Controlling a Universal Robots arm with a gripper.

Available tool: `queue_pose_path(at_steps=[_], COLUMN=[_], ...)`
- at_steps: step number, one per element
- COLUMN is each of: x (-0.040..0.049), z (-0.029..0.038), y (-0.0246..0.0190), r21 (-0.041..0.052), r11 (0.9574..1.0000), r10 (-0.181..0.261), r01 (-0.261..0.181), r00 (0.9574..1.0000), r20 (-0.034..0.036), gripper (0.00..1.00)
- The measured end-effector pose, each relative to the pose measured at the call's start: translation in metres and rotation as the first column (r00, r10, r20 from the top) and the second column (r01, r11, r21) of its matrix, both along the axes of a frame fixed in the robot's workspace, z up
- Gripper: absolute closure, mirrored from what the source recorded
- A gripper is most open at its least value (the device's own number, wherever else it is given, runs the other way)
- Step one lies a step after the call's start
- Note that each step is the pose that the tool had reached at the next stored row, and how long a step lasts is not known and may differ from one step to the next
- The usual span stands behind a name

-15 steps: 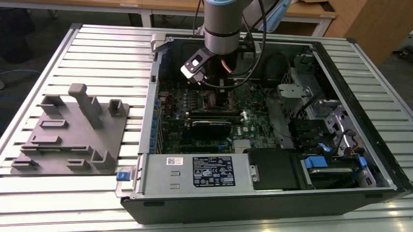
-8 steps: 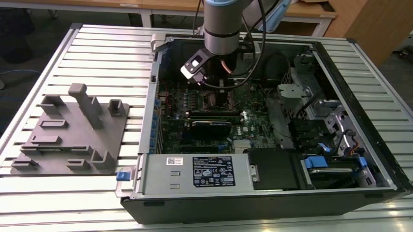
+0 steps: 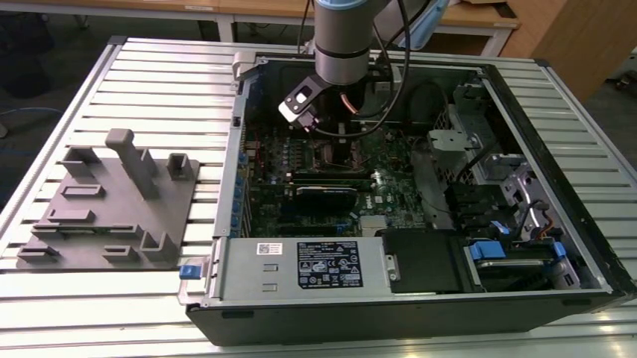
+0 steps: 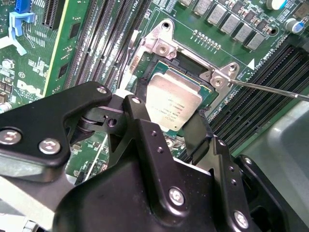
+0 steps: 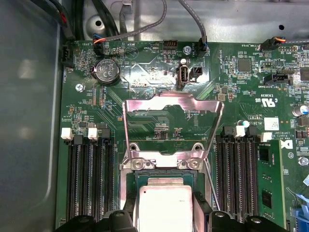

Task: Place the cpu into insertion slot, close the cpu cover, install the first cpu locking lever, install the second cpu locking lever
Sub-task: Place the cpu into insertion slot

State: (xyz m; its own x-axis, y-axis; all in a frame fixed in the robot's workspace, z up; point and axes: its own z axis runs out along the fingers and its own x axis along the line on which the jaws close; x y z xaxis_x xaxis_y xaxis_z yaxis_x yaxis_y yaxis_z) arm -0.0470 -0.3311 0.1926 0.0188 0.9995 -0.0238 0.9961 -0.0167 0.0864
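The cpu (image 4: 175,102), a square chip with a silvery top, lies level in the insertion slot (image 4: 189,61) on the green board. My gripper (image 4: 168,117) straddles it, with one black finger (image 4: 140,113) against each of two opposite edges, so it is shut on the chip. The first wrist view shows the cpu (image 5: 165,209) between the fingers (image 5: 203,212), and the cpu cover (image 5: 172,103) standing raised on its hinge beyond the socket. A thin locking lever (image 4: 273,90) sticks out, unlatched, beside the socket. In the exterior view the gripper (image 3: 335,142) reaches down inside the open computer case.
Long black memory slots (image 5: 89,179) flank the socket on both sides. Cables (image 3: 403,89) hang near the arm inside the case (image 3: 557,149). A power supply (image 3: 298,265) fills the near side. A grey fixture block (image 3: 110,201) stands on the slatted table at the exterior view's left.
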Motion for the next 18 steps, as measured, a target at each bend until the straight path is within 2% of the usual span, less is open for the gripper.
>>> queue_pose_path(at_steps=[18], x=[-0.0001], z=[-0.0029], y=[0.0], r21=[-0.0001], r11=[1.0], r10=[0.0], r01=[0.0], r00=[1.0], r20=[-0.0001], gripper=[0.46])
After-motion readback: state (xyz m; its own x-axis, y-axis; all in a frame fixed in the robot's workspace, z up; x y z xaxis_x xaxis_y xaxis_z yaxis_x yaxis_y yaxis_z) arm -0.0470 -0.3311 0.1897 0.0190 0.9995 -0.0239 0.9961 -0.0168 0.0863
